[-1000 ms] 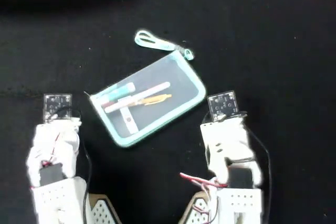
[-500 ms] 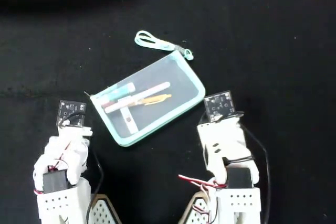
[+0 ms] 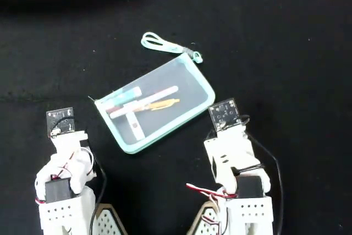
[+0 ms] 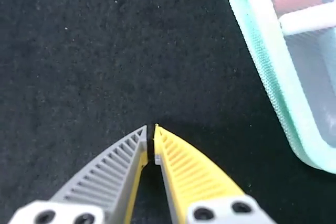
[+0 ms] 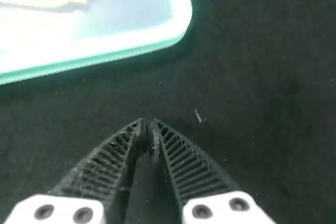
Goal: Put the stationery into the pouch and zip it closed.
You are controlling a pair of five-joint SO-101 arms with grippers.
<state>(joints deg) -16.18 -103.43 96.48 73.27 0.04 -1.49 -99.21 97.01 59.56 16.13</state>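
The clear, mint-edged pouch lies at the centre of the high view on the black table, with pens inside it. The left gripper and the right gripper flank it below, the 2 clenched on nothing.

Pouch between both arms, stationery inside

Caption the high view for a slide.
Clear pouch with stationery inside lies on the black table just beyond the left arm and right arm, strap at its far end.
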